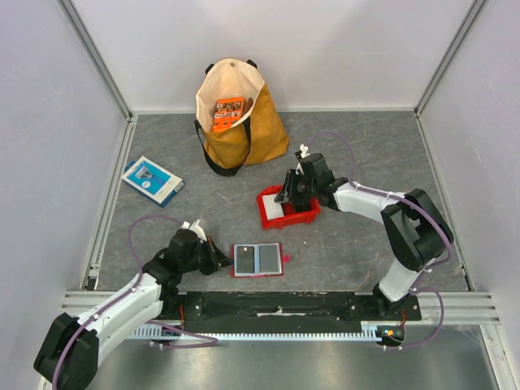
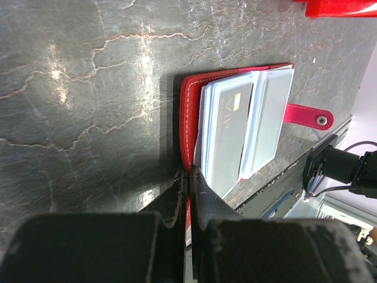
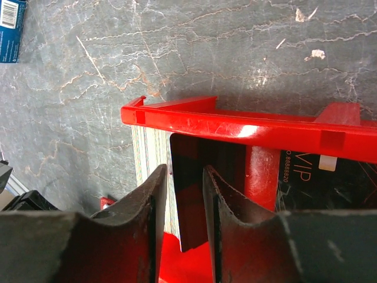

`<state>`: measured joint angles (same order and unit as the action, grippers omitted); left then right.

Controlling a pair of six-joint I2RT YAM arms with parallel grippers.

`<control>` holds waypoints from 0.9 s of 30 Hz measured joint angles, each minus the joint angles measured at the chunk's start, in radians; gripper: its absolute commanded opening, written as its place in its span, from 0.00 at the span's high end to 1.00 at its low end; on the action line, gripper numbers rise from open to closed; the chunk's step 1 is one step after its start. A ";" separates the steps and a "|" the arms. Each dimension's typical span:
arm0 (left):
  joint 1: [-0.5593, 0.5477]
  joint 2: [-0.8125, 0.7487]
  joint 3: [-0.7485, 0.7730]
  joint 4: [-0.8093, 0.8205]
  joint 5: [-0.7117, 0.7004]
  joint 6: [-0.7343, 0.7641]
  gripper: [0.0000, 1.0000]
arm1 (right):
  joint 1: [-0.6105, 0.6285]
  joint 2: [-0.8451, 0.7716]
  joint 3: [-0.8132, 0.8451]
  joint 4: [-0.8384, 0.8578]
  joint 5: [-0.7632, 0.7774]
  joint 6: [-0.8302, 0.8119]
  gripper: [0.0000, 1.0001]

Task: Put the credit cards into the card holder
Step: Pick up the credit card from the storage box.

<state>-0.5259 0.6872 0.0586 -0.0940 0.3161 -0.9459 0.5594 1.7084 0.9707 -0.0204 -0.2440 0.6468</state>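
Observation:
The card holder (image 1: 257, 260), a red wallet, lies open on the table near the front, grey pockets up. In the left wrist view its red cover (image 2: 189, 106) shows with a dark grey card (image 2: 227, 135) in one pocket and the snap tab (image 2: 306, 116) at the far side. My left gripper (image 1: 218, 258) (image 2: 189, 172) is shut on the wallet's near edge. My right gripper (image 1: 286, 195) (image 3: 184, 171) is open inside the red bin (image 1: 302, 218), its fingers either side of a dark card (image 3: 191, 194) standing on edge. A whitish striped card (image 3: 152, 159) and another dark card (image 3: 306, 177) lie in the bin.
A yellow tote bag (image 1: 244, 130) with an orange packet (image 1: 228, 113) inside stands at the back centre. A blue-and-white flat box (image 1: 152, 179) lies at the left. The red bin's rim (image 3: 235, 124) is just ahead of my right fingers.

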 measured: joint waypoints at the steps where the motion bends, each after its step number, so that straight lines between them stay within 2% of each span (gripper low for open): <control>1: 0.000 0.000 0.000 0.000 0.000 0.000 0.98 | 0.000 -0.002 0.000 0.003 -0.003 0.000 0.66; 10: 0.000 0.000 0.000 0.000 0.000 0.000 0.98 | -0.002 -0.028 -0.016 0.006 -0.013 0.003 0.81; 14: 0.000 0.003 0.000 0.001 0.000 0.000 0.98 | -0.007 -0.034 -0.016 0.005 -0.012 0.004 0.84; 20: 0.000 0.011 0.000 0.009 0.002 0.000 0.98 | -0.008 -0.035 -0.016 -0.013 0.014 -0.005 0.84; 27: 0.000 0.013 0.000 0.015 0.003 0.000 0.98 | -0.007 -0.026 -0.012 -0.079 0.071 -0.032 0.80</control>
<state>-0.5259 0.7006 0.0586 -0.0788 0.3195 -0.9459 0.5522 1.6825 0.9585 -0.0998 -0.1730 0.6151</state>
